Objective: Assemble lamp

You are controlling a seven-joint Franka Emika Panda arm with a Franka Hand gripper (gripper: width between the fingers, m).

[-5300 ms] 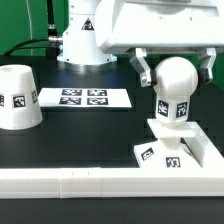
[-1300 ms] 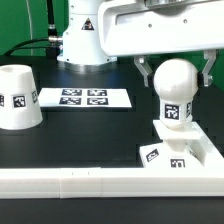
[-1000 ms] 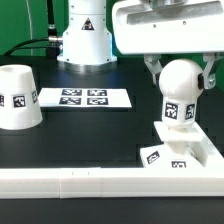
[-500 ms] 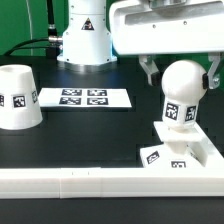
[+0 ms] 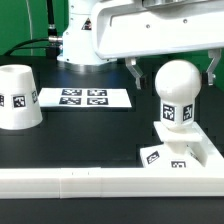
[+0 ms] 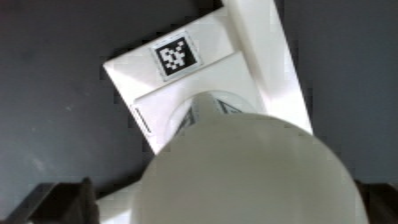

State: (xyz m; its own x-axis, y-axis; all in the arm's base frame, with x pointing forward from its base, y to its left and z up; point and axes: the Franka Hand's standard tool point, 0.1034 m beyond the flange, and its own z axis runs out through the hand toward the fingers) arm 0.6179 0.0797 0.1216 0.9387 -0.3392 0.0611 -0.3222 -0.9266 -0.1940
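Note:
The ball-topped bulb (image 5: 178, 95) stands upright in the blocky square base (image 5: 180, 150) at the exterior view's right. My gripper (image 5: 174, 72) is open around the bulb's ball; its left finger stands apart from the ball, the right one close against it. In the wrist view the ball (image 6: 240, 170) fills the lower part, with the tagged base (image 6: 187, 65) beyond it and a dark finger (image 6: 54, 202) at each lower corner. The cup-like shade (image 5: 18, 97) sits mouth-down at the exterior view's left, far from the gripper.
The marker board (image 5: 82, 98) lies flat at the back, in front of the arm's white pedestal (image 5: 84, 40). A long white rail (image 5: 90, 183) runs along the front edge, right beside the base.
The fingers are still open around the bulb's ball; half a second ago they stood just as wide. The bulb stays upright in the base. The shade has not moved.

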